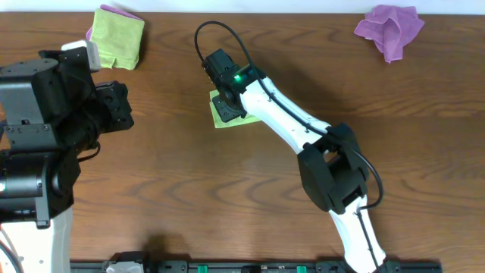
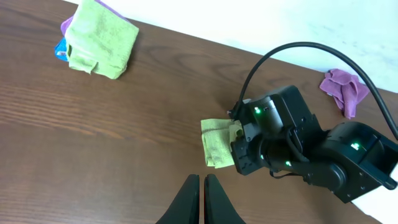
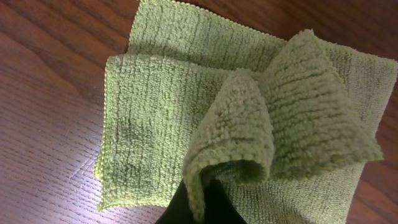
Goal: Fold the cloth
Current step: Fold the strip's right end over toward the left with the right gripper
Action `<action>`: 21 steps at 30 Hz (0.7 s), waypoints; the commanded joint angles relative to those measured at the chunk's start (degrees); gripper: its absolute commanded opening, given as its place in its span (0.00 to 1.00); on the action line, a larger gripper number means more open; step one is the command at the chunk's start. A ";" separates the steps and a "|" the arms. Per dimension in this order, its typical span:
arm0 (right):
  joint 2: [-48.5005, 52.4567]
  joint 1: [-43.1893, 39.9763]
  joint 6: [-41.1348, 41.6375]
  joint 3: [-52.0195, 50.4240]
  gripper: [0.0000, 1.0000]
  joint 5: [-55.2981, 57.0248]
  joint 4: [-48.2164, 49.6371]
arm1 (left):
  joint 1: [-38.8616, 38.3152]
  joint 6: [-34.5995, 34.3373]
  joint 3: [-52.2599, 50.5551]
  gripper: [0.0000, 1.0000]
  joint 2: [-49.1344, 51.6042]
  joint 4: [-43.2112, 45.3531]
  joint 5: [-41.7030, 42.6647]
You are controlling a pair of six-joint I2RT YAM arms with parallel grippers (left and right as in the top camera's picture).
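Note:
The cloth (image 1: 223, 120) is a lime-green fuzzy towel lying folded into a small pad near the middle of the table. It also shows in the left wrist view (image 2: 216, 144). My right gripper (image 3: 203, 188) is shut on a raised fold of the cloth (image 3: 155, 106), and the pinched edge curls up over the fingers. From overhead, the right gripper (image 1: 228, 107) sits directly on top of the cloth. My left gripper (image 2: 202, 178) is shut and holds nothing. It hovers over bare wood, short of the cloth and apart from it.
A second folded green towel (image 1: 120, 36) rests on a small pile at the back left (image 2: 99, 38). A crumpled purple cloth (image 1: 390, 27) lies at the back right. The left arm (image 1: 68, 114) fills the table's left side.

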 commanded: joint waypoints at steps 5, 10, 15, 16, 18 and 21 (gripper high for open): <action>-0.09 1.09 -0.83 0.98 0.43 -11.15 2.56 | 0.33 1.29 0.46 0.06 -0.35 -0.02 -0.26; -0.26 0.98 -0.66 1.16 0.52 -21.16 5.22 | 0.44 1.66 0.46 0.06 -0.35 0.26 -0.48; -1.46 -1.09 -0.70 6.16 0.51 -19.82 -0.31 | 0.46 2.56 0.31 0.06 -0.24 0.15 -6.10; -1.79 -1.68 -0.70 7.69 0.54 -18.60 -1.99 | 0.48 2.54 0.04 0.06 -0.11 0.26 -7.56; -2.64 -2.82 -0.70 10.54 0.58 -15.34 -5.38 | 0.50 2.56 -0.81 0.06 0.31 0.42 -8.72; -4.26 -4.94 -0.94 14.29 0.61 -10.05 -10.75 | 0.50 2.51 -3.41 0.09 1.68 1.11 -8.83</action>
